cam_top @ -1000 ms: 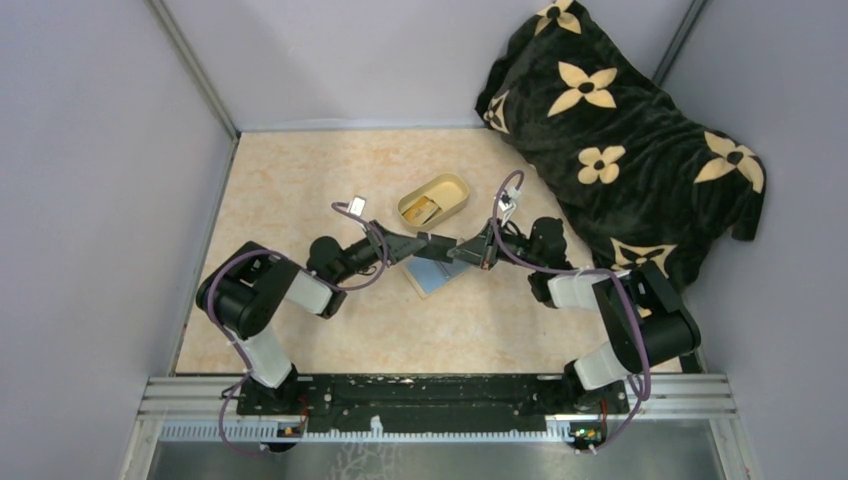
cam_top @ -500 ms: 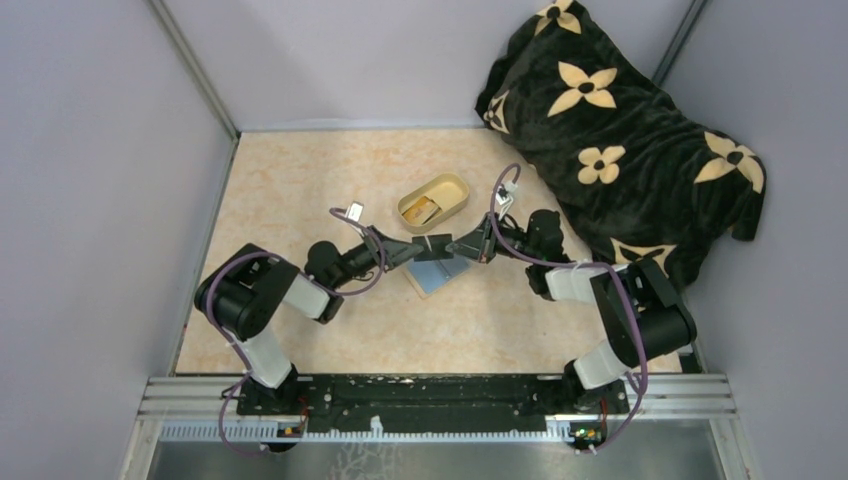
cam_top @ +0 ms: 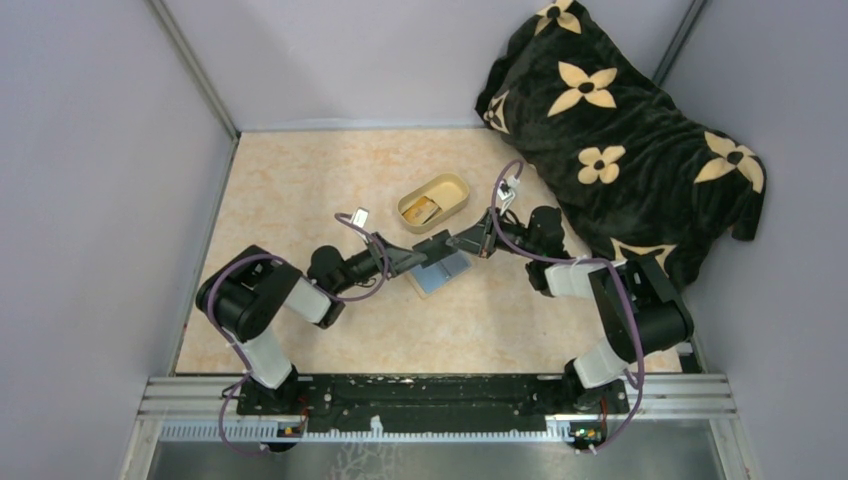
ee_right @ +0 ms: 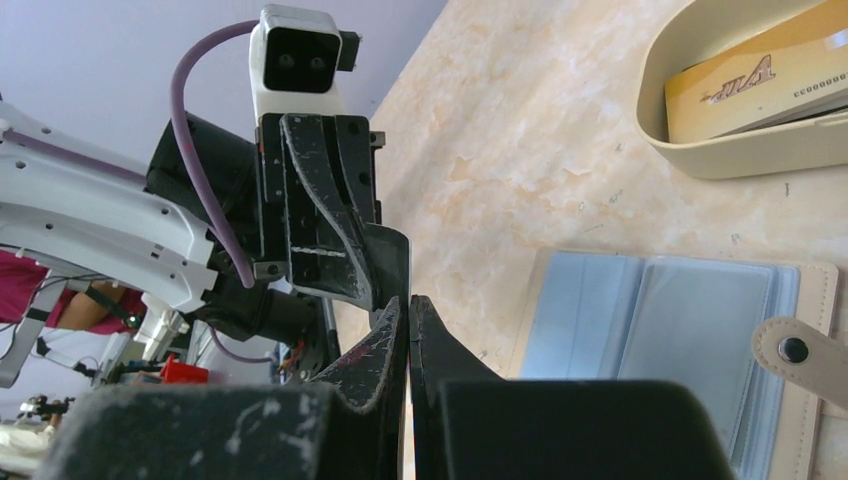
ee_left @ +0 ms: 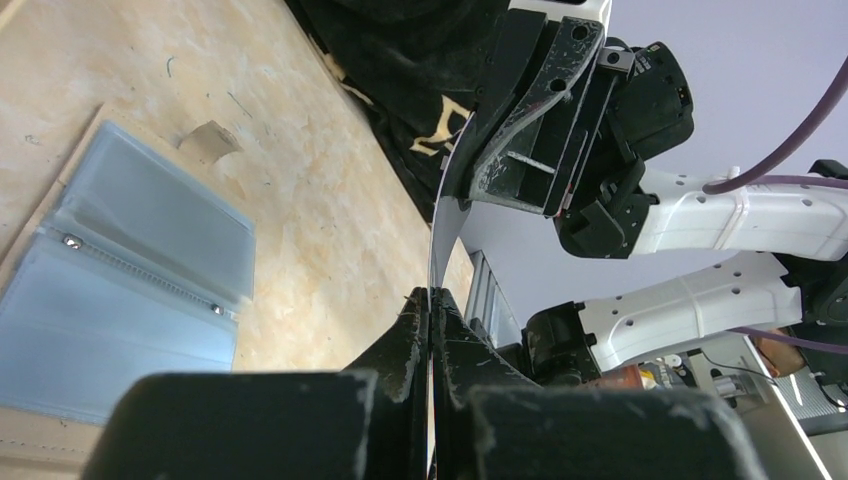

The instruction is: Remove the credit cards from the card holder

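Both claws are clenched on one card (ee_left: 438, 225), roughly flat between them: left claw (ee_left: 430, 300) at one end, right claw (ee_right: 408, 305) at the other; long axis runs claw to claw. The holder (ee_left: 130, 270) lies open below, apart from them. The dish (ee_right: 672, 120) sits beyond, seemingly nearer the right claw.

Soft, even light falls from overhead in your top view. The counter (cam_top: 300, 200) reads bright and warm, with only faint shadows under the arms, while the black blanket (cam_top: 620, 120) swallows detail in its folds. In your left wrist view the left claw (ee_left: 430, 297) is a dark, blurred mass. The credit card (ee_left: 441, 215) shows a thin white glint along its edge, and the card holder (ee_left: 130, 270) has a pale sheen. In the right wrist view the right claw (ee_right: 408, 302) is equally soft, and the dish (ee_right: 700, 160) is crisp and well lit.
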You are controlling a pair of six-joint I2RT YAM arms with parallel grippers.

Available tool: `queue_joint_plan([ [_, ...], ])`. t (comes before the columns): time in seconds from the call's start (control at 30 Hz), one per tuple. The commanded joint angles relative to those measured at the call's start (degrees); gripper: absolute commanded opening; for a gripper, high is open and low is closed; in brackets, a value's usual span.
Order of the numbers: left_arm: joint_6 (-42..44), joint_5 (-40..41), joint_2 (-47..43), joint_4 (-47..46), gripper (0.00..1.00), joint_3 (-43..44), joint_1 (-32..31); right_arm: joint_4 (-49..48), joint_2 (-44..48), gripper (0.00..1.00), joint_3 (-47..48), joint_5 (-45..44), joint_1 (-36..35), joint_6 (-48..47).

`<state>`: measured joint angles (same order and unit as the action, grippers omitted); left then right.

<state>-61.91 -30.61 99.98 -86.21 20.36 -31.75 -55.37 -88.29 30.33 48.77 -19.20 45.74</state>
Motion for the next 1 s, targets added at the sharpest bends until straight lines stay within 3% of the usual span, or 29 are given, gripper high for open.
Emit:
queue_joint_plan([
  [0.0, 1.18, -3.02, 0.12, -16.27, 0.0, -0.47, -1.31, -6.79, -0.71, 0.0, 3.97, -2.19, 0.61, 0.13],
  [0.07, 1.32, -2.5, 0.26, -16.31, 0.04, -0.33, -1.19, -6.21, -1.04, 0.0, 4.65, -2.21, 1.01, 0.08],
  [0.2, 0.56, -1.38, -0.36, -16.28, 0.5, -0.47, 0.11, -2.94, -2.01, 0.0, 7.54, -2.08, 1.9, -1.35],
  [0.3, -0.35, -1.31, -1.35, -16.27, 0.65, -0.74, 2.11, 0.57, -3.64, 0.0, 11.0, -1.97, 2.5, -3.25],
  [0.77, 1.53, -4.29, -6.22, -16.27, 0.69, -5.54, 8.18, 20.53, -25.4, 0.0, 39.4, 4.47, 6.55, -12.98],
  [0.97, 1.98, -5.0, -6.3, -16.28, 0.69, -6.63, 10.18, 25.51, -30.14, 0.0, 46.04, 4.98, 6.55, -15.52],
])
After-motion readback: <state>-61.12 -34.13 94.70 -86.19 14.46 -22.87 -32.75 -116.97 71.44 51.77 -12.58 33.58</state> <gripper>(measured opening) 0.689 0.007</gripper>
